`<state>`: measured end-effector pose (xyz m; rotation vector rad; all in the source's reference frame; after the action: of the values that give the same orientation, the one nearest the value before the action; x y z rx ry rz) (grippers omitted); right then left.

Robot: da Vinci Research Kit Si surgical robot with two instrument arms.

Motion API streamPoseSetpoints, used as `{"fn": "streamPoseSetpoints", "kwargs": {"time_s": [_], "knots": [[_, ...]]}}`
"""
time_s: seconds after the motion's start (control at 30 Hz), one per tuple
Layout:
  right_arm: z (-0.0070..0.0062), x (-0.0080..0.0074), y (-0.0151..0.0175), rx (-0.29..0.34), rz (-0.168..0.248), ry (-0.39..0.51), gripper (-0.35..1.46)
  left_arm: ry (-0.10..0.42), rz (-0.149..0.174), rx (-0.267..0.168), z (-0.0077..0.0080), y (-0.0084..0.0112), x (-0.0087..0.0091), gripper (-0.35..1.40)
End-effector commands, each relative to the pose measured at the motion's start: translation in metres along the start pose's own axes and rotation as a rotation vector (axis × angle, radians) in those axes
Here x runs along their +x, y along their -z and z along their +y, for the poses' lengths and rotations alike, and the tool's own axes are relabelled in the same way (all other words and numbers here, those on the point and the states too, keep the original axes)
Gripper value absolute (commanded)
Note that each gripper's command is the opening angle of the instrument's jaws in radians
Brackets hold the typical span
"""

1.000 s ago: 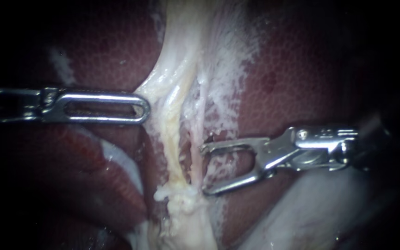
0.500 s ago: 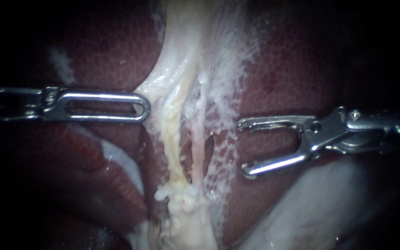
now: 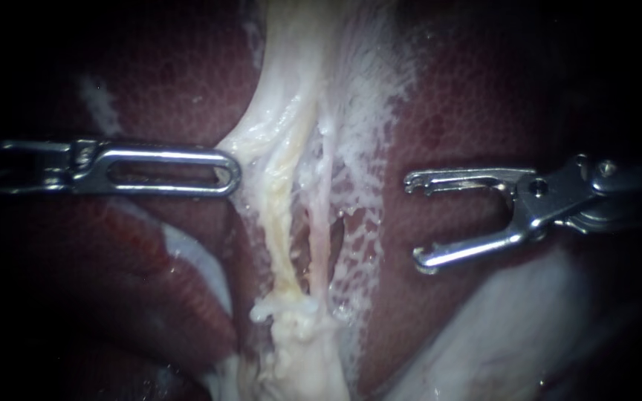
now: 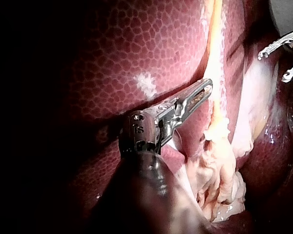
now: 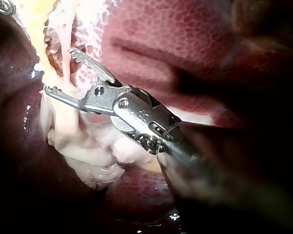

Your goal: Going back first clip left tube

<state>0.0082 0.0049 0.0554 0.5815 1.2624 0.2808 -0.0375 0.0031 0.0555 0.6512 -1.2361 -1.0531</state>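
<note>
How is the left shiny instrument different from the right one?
The left instrument has its end effector shut flat; the right instrument has its wide open, like a fork. The left has long, slotted jaws; the right has shorter jaws with hooked tips. The left's tip touches the white tissue; the right hangs apart from it, over the liver. Both are shiny metal, but only the left holds tissue.

— How is the left instrument [image 3: 230,172] made?
— Polished steel is seen. The jaws are pierced by a long slot and rounded at the tip. Behind the jaws, a dark knuckle with round pins is joined to a dark shaft.
— And the right instrument [image 3: 414,221]?
— Silver as well. Thin jaws with fine teeth are shown, and a round pin is set at the hinge behind them.
</note>
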Motion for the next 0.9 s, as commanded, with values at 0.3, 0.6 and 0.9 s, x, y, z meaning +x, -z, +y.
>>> {"fn": "streamPoseSetpoints", "kwargs": {"time_s": [0.3, 0.6, 0.9], "knots": [[0.0001, 0.0000, 0.0000, 0.000, 0.000, 0.021, 0.60, 0.001, -0.001, -0.002, 0.0008, -0.0005, 0.0006, -0.35], [0.0002, 0.0000, 0.0000, 0.000, 0.000, 0.032, 0.60, 0.010, -0.009, -0.016, 0.0020, -0.0024, 0.0028, -0.35], [0.0002, -0.0001, 0.0000, 0.000, 0.000, 0.039, 0.60, 0.005, -0.005, -0.020, 0.0024, -0.0038, 0.0036, -0.35]]}}
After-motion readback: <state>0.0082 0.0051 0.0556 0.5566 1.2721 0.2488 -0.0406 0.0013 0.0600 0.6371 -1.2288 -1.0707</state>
